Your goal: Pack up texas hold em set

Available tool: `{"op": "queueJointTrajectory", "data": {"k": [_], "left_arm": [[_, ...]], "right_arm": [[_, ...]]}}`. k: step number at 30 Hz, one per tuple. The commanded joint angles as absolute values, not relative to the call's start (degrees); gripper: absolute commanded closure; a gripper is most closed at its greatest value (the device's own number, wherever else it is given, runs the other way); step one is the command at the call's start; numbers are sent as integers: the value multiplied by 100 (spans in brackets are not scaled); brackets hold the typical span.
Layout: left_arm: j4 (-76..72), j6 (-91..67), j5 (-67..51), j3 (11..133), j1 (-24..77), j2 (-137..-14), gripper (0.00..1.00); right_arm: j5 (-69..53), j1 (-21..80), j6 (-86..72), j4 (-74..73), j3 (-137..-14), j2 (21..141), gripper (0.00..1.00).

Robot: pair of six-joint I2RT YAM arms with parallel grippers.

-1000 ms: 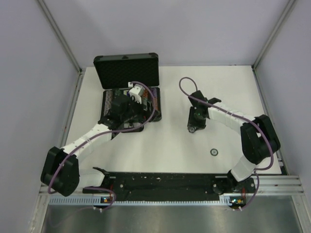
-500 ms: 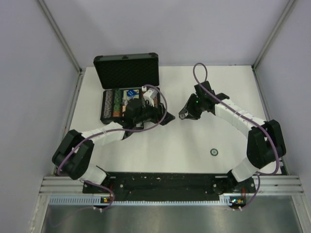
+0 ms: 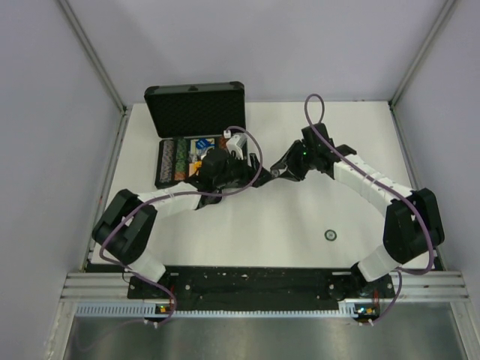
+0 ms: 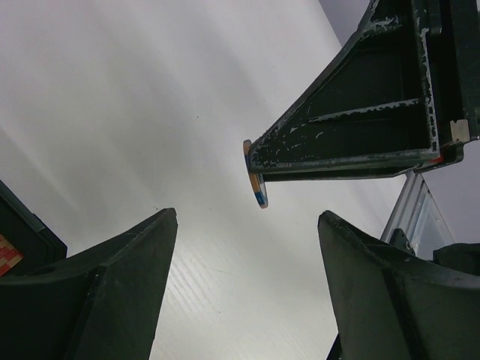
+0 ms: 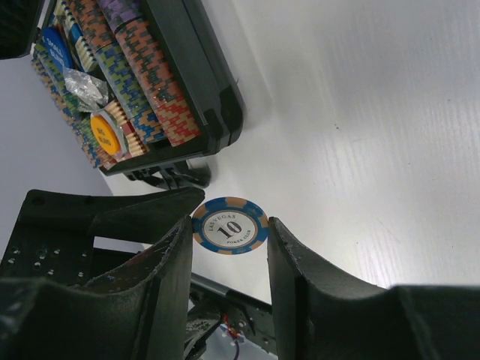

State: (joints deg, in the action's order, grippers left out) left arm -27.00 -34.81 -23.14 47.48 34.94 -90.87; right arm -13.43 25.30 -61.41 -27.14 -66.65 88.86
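Note:
The black briefcase (image 3: pixel 196 109) of the texas hold em set stands open at the back left, with its lid up. Its tray (image 5: pixel 217 112) holds multicoloured chip rows (image 5: pixel 142 75), an orange disc (image 5: pixel 105 132) and a blue disc (image 5: pixel 55 46). My right gripper (image 5: pixel 229 223) is shut on a blue and tan "10" chip (image 5: pixel 229 225), held above the table just right of the case. My left gripper (image 4: pixel 247 217) is open and empty, facing the right gripper (image 4: pixel 360 112) and the chip's edge (image 4: pixel 256 178). From above, the left gripper (image 3: pixel 251 170) and right gripper (image 3: pixel 277 172) nearly meet.
A small dark chip (image 3: pixel 330 235) lies alone on the white table (image 3: pixel 300 217), in front of the right arm. Grey walls close in the table on the left, right and back. The arms' black base rail (image 3: pixel 255 281) runs along the near edge.
My left arm swung right, out from over the case tray, towards the right gripper, and its jaws narrowed slightly. My right gripper moved left and back with the chip.

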Motion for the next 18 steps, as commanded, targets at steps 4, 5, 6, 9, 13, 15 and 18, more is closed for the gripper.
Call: {"op": "queueJointTrajectory", "data": {"k": [4,5,6,9,13,15,18], "left_arm": [[-2988,-3656,-2285,5106,3516,-9369,25],[-2980,-3682,-2285,5141,3516,-9404,28],[-2927,-3683,-2276,5211,3516,-9448,30],[-2821,-3700,-2338,5396,3507,-9562,40],[-2848,-3770,-2443,5475,3516,-9650,53],[-2874,-3797,-2505,5493,3516,-9677,60],[-2883,-3832,-2584,5528,3516,-9738,76]], "right_arm": [[-1520,2496,-6355,-2320,-6530,8657,62],[-1538,2496,-6363,-2312,-6530,8657,62],[-1547,2496,-6381,-2312,-6522,8675,62],[-1634,2496,-6416,-2241,-6469,8701,62],[-1705,2505,-6416,-2197,-6434,8754,62],[-1705,2514,-6416,-2188,-6407,8771,62],[-1705,2505,-6407,-2171,-6407,8798,62]]}}
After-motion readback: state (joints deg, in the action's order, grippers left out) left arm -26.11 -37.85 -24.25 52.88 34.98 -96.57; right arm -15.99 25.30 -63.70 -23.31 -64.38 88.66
